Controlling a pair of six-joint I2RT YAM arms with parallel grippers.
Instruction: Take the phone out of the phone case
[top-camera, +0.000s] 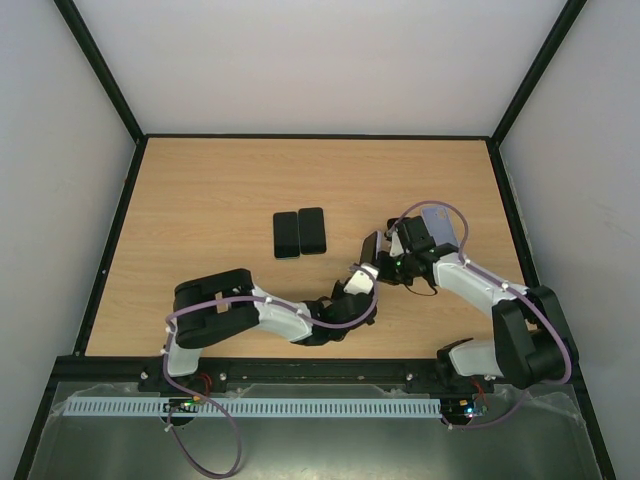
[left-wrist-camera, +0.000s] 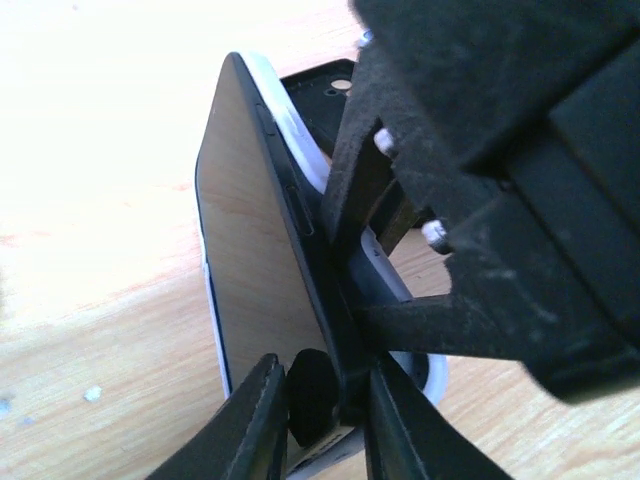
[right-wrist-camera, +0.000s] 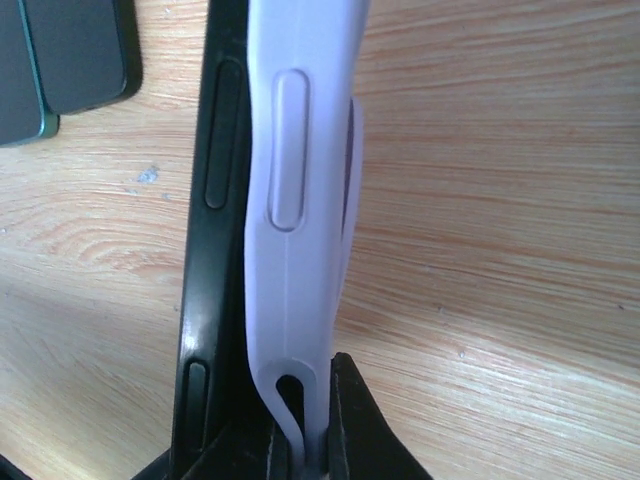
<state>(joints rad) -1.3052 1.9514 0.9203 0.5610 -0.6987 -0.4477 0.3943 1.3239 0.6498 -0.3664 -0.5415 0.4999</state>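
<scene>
A black phone (top-camera: 371, 248) stands on edge above the table, partly peeled out of a pale white case (right-wrist-camera: 298, 200). In the left wrist view the phone's screen (left-wrist-camera: 255, 250) reflects the wood, and the case (left-wrist-camera: 298, 135) bulges away behind it. My left gripper (left-wrist-camera: 325, 390) is closing on the phone's lower end; it also shows in the top view (top-camera: 361, 273). My right gripper (right-wrist-camera: 312, 440) is shut on the case's edge, with the phone's side (right-wrist-camera: 212, 250) just left of the case. In the top view the right gripper (top-camera: 390, 255) meets the left one over the table's middle right.
Two dark phones (top-camera: 300, 233) lie flat side by side at the table's centre, also seen at the top left of the right wrist view (right-wrist-camera: 70, 55). Black frame rails (top-camera: 320, 136) border the table.
</scene>
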